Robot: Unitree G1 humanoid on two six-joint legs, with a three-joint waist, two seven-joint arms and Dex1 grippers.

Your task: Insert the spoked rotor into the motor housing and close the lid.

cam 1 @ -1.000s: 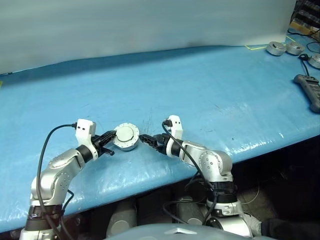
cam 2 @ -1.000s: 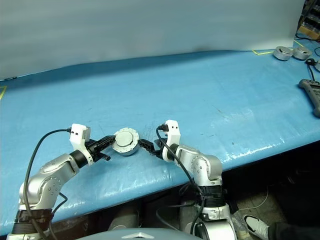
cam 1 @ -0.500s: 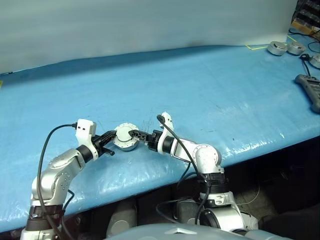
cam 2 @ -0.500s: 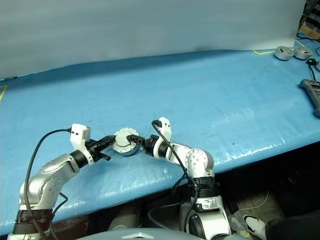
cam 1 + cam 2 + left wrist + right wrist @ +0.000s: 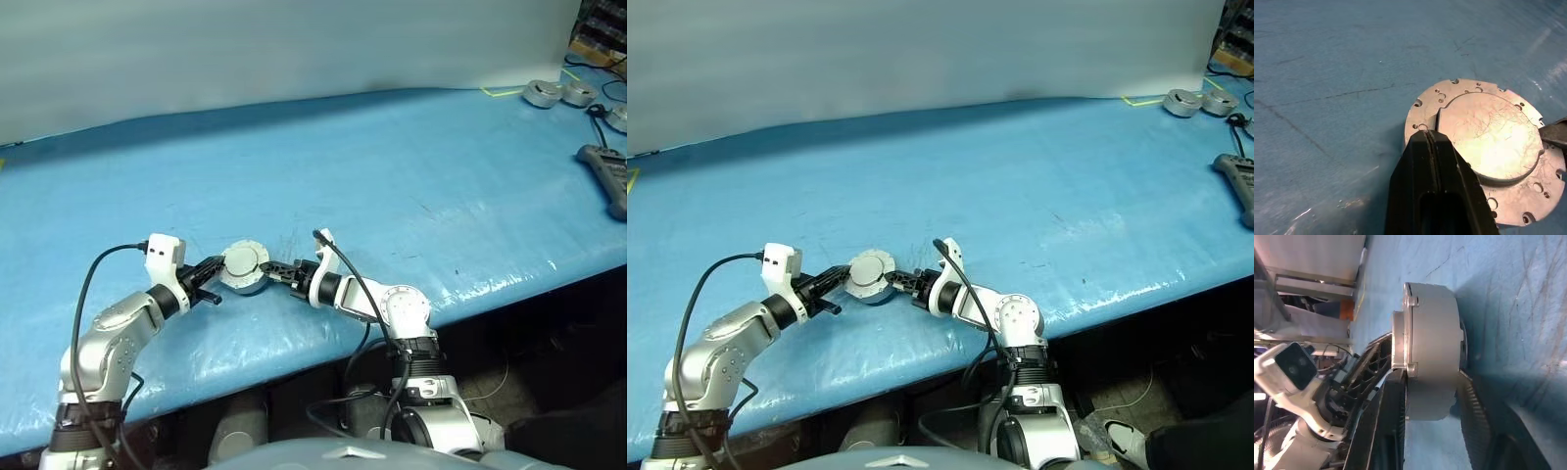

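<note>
Surface: blue table (image 5: 392,176) covered in a shiny sheet, running across the frame, with a pale wall behind it along the top.

Motor housing: closed silver puck (image 5: 243,267) in the lower left-centre of the head views, on the blue sheet between the two grippers. The rotor cannot be seen.

Orientation: the housing is held tilted between the grippers, its plain lid (image 5: 1488,139) turned toward the head cameras rather than straight up. Seen edge-on in the right wrist view, it shows as a thick drum (image 5: 1430,357) with a thinner flange (image 5: 1399,345) on its top side.

Lid detail: a raised smooth disc sits on a notched flange with small holes round its edge.

Left gripper: black fingers (image 5: 1431,147) pressed tightly together, the tips touching the flange at the housing's left edge.

Right gripper: it (image 5: 279,269) reaches in from the right; one black finger (image 5: 1383,431) lies along the lidded top face and the other (image 5: 1479,421) along the underside, so the pair pinches the housing across its thickness.

Far right: several silver pucks (image 5: 558,94) and a grey handheld device (image 5: 607,171) lie near the upper right corner of the frame, well apart from the work.
</note>
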